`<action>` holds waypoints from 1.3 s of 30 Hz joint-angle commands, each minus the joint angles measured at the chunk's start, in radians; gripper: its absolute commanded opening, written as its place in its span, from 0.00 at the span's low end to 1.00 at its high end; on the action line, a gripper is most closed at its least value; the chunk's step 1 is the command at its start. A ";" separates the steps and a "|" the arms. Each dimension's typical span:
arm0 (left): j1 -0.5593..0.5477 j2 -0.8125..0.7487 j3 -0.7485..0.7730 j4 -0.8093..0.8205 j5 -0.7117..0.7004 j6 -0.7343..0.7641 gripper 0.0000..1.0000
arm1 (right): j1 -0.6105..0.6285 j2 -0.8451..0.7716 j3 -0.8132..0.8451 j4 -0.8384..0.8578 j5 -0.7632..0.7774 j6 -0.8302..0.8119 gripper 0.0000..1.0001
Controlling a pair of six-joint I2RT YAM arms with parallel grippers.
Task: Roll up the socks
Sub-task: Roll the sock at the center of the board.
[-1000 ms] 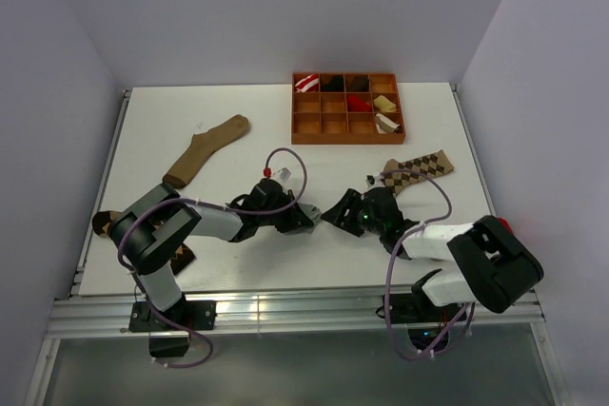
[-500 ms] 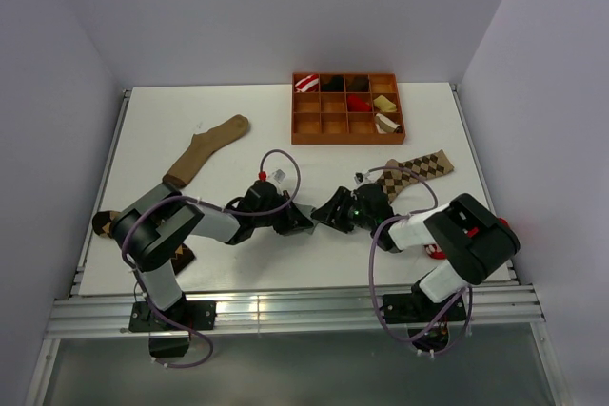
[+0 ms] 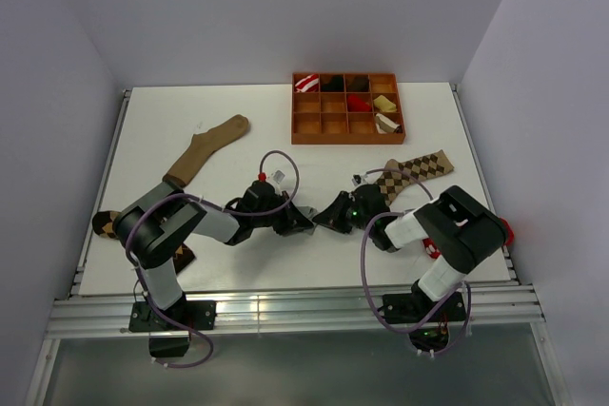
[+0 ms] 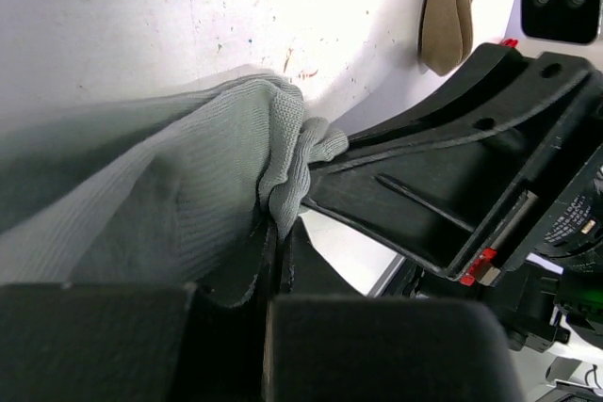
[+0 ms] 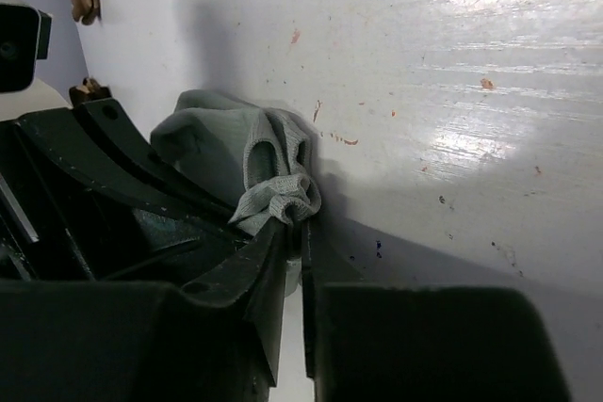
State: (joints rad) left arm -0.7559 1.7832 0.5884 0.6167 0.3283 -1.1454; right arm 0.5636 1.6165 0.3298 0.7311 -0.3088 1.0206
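**Robot test cell in a lab**

A paint-flecked white bench (image 3: 314, 273), boxed in by plain pale walls (image 3: 238, 16) and edged with an aluminium rail (image 3: 285, 309), carries a cabled left arm (image 3: 157, 235) and right arm (image 3: 466, 235): an enclosed robotics lab station.

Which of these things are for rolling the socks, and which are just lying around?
For the job: grey sock, light diamond sock, dark diamond sock, long tan sock.
Lying about: wooden tray.
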 commanded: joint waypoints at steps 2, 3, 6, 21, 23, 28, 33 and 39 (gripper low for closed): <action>0.001 0.012 -0.002 0.032 0.025 0.025 0.01 | 0.009 0.007 0.017 -0.091 0.026 -0.043 0.08; 0.001 0.015 0.001 0.026 0.025 0.032 0.03 | 0.010 0.000 0.020 -0.114 0.031 -0.047 0.00; 0.001 0.007 0.019 -0.029 0.000 0.067 0.18 | 0.010 -0.038 0.032 -0.189 0.063 -0.076 0.00; -0.246 -0.297 0.105 -0.460 -0.755 0.496 0.66 | 0.033 -0.150 0.228 -0.674 0.189 -0.159 0.00; -0.318 -0.300 0.091 -0.428 -0.825 0.573 0.66 | 0.036 -0.148 0.258 -0.720 0.203 -0.159 0.00; -0.425 -0.268 0.073 -0.307 -0.963 0.685 0.67 | 0.039 -0.133 0.295 -0.760 0.195 -0.155 0.00; -0.513 -0.171 0.129 -0.252 -1.042 0.806 0.66 | 0.041 -0.119 0.308 -0.774 0.186 -0.154 0.00; -0.559 -0.070 0.186 -0.207 -1.060 0.900 0.62 | 0.042 -0.113 0.319 -0.786 0.174 -0.151 0.00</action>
State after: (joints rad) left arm -1.2991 1.6863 0.7197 0.3355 -0.6735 -0.3302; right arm 0.5953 1.4963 0.6174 -0.0151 -0.1467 0.8795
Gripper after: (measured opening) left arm 0.625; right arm 0.021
